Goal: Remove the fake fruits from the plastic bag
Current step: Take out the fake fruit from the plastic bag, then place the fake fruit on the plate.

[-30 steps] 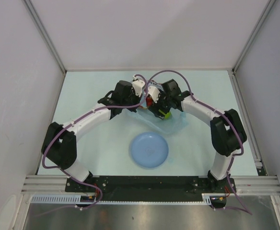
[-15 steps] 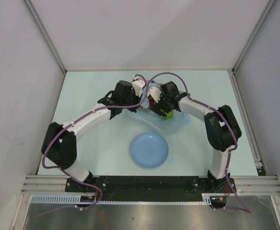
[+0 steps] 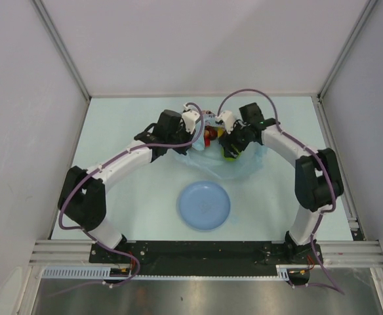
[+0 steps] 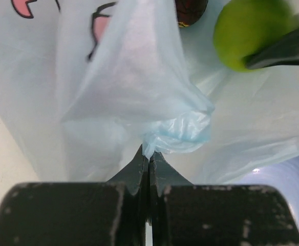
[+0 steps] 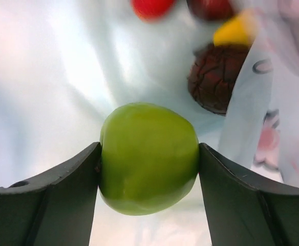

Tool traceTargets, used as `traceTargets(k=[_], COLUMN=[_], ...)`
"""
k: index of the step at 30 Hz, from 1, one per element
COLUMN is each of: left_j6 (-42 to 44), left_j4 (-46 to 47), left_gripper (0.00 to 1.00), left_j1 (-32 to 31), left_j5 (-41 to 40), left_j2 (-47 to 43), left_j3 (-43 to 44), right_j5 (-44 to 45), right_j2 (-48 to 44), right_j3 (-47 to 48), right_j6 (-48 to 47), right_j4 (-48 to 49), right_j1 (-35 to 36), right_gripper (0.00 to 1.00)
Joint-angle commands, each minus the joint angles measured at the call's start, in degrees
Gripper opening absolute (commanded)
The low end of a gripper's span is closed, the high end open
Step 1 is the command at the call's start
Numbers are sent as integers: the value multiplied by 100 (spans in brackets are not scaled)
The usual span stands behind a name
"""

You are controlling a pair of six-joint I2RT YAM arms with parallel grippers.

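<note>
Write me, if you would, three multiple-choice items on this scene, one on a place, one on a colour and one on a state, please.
1. The plate lies:
A. nearer the arm bases than the plastic bag
B. beyond the bag, at the far wall
C. on top of the bag

2. The fruit in the right claw is:
A. red
B. green
C. yellow

3. The left claw is:
A. wide open over the plate
B. shut on a fold of the bag
C. shut on a red fruit

Answers:
1 A, the top view shows the plate between the bag and the bases.
2 B, the right wrist view shows it green between the jaws.
3 B, the left wrist view shows the jaws closed on crumpled blue plastic.
</note>
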Motion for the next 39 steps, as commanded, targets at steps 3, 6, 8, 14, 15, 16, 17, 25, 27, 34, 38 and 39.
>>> traceTargets(k=[3,6,8,14,15,16,17,25,27,34,38,39], left_j6=[205,65,-49,-147,-164,-251,-261,-436,-454,-876,-894,-911], left_j4=[-214,-118,31,68,76,85,128,374,384,392,393,393], left_gripper=[0,0,0,1,0,0,0,0,0,0,0,0], left_j1=[45,72,72,80,72,72,80,159,186,485,625,634], left_j5=[8,-19,16,86,86,86,130,305,368,640,675,701], left_j2=[339,296,147,-205,-249,-389,-468,-680,-680,-618,-619,-610], left_j3=[418,313,129,-83,-118,-162,-293,-768,-883,-1032,-1032,-1041], right_j5=[-2778,-3078,-3141,-3545,-3545,-3563,-3572,-3791,-3826,-3958,-3914,-3940], right_j2=[-1526,-1816,-1939,-2159,-2203,-2195,-2186,-1519,-1404,-501,-77,-7], right_j3=[220,221,220,-763,-851,-930,-948,-1361,-1449,-1458,-1458,-1450], right_j6=[868,1229,1421,2319,2424,2477,2547,3197,3277,3497,3979,4050], right_j4=[-262,-603,-824,-396,-368,-368,-368,326,589,1037,1582,1696], right_j1=[-343,-2,228,975,1089,1308,1362,1792,2030,2197,2206,2163], right_gripper=[51,51,51,50,51,53,54,55,55,54,55,56])
